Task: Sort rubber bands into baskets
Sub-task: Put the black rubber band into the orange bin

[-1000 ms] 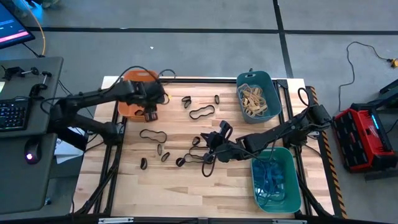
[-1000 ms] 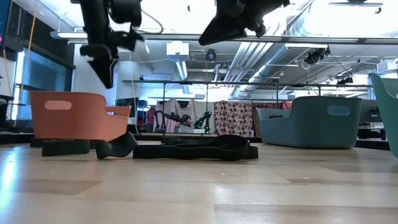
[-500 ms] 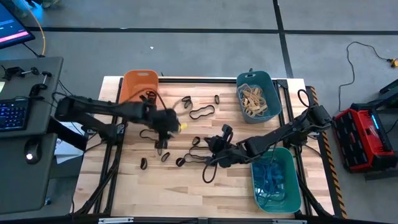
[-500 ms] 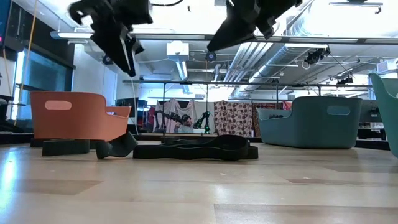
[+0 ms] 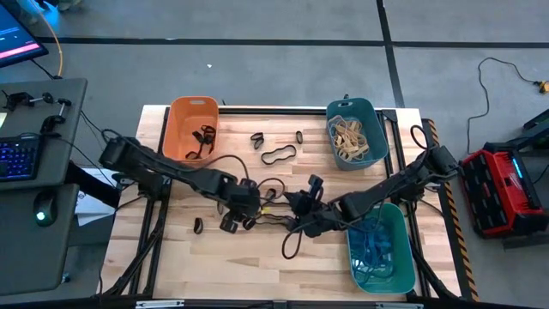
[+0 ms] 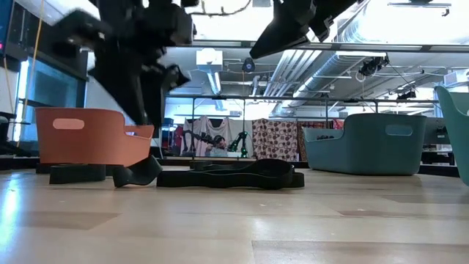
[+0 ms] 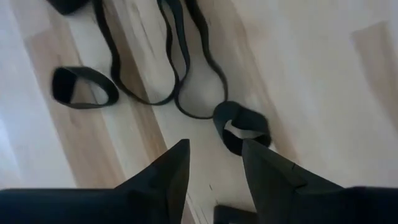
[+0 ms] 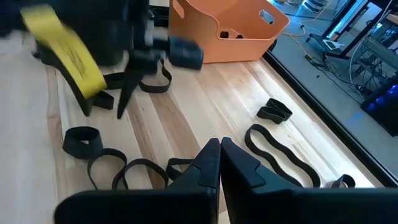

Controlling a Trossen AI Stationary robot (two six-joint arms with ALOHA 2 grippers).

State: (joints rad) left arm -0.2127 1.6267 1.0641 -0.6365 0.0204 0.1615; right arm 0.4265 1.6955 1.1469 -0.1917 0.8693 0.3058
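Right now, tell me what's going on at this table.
Two arms are sorting rubber bands into baskets. The left gripper is down over loose black bands mid-table, fingers open and empty. The right gripper hovers shut nearby. The orange basket holds black bands, the dark teal basket tan ones, the green basket blue ones.

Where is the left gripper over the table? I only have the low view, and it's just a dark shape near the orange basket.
Observer: From above, the left gripper is over the middle of the table, among loose bands, well clear of the orange basket.
Operator: Is it holding anything?
Observer: No. Its wrist view shows open fingers with nothing between them and a small black loop lying just ahead.
Operator: What's inside that basket?
Observer: A few black bands.
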